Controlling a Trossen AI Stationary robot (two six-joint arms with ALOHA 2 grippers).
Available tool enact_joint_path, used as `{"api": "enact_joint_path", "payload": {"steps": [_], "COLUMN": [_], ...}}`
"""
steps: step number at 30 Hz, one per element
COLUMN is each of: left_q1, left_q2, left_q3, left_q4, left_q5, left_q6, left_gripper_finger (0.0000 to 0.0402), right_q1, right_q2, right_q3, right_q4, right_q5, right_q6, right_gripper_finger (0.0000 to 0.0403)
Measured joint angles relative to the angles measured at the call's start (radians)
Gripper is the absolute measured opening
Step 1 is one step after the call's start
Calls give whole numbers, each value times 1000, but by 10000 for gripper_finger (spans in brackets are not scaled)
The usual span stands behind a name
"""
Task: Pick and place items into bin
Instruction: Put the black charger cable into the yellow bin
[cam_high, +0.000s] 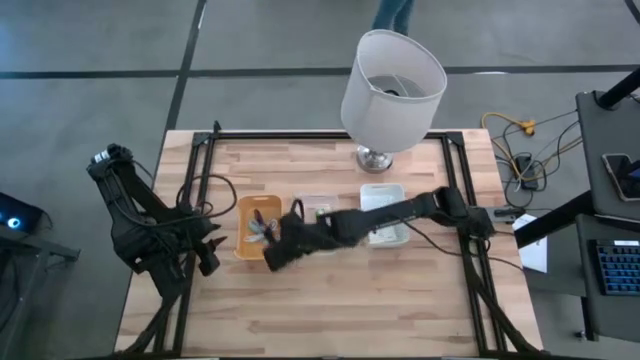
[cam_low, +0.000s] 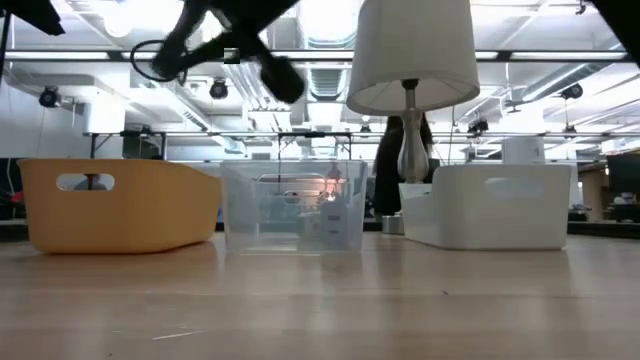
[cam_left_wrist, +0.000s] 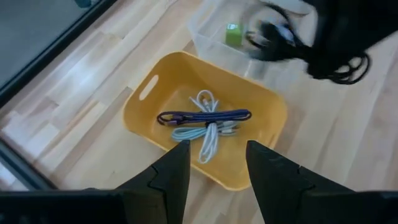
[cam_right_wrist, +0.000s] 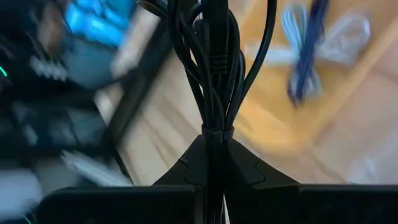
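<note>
My right gripper (cam_right_wrist: 214, 134) is shut on a bundle of black cord (cam_right_wrist: 214, 56) and hovers by the near right corner of the orange bin (cam_high: 250, 215), well above the table. A purple cord (cam_left_wrist: 205, 116) and a white cord (cam_left_wrist: 208, 134) lie on that bin's floor. In the left wrist view the black cord (cam_left_wrist: 339, 62) shows as blurred loops beyond the bin. My left gripper (cam_left_wrist: 217, 152) is open and empty, left of the orange bin and above its near edge. A small green piece (cam_left_wrist: 233, 34) sits in the clear bin (cam_high: 318, 210). My right gripper pinches the black cord bundle between its two fingers at a gathered section (cam_right_wrist: 214, 121), with several strands together. The strands run on past the fingertips, along the line of the fingers. The bundle is lifted clear of the table and of the orange bin (cam_right_wrist: 267, 112).
Three bins stand in a row across the table's middle: orange (cam_low: 120, 205), clear (cam_low: 290, 210) and white (cam_low: 490, 205). A large white lamp (cam_high: 392, 85) stands at the far edge behind the white bin. Bare wood lies along the near side.
</note>
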Motion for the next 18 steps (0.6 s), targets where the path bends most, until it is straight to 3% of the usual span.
{"api": "enact_joint_path", "payload": {"steps": [4,8,14,18], "left_q1": [0,0,0,0], "left_q2": [-8,-25,-77,-123], "left_q3": [0,-2,-23,-68], "left_q4": [-5,-4,-5,-7], "left_q5": [-2,-6,-9,-9], "left_q6": [4,8,7,5], "left_gripper_finger": [141,141,141,141], "right_q1": [-60,-101,-110,-110], "right_q2": [43,99,179,195], "right_q3": [0,5,61,91], "right_q4": [158,316,273,209], "right_q5": [32,-1,22,64], "right_q6": [66,126,169,192], "right_gripper_finger": [13,13,17,45]}}
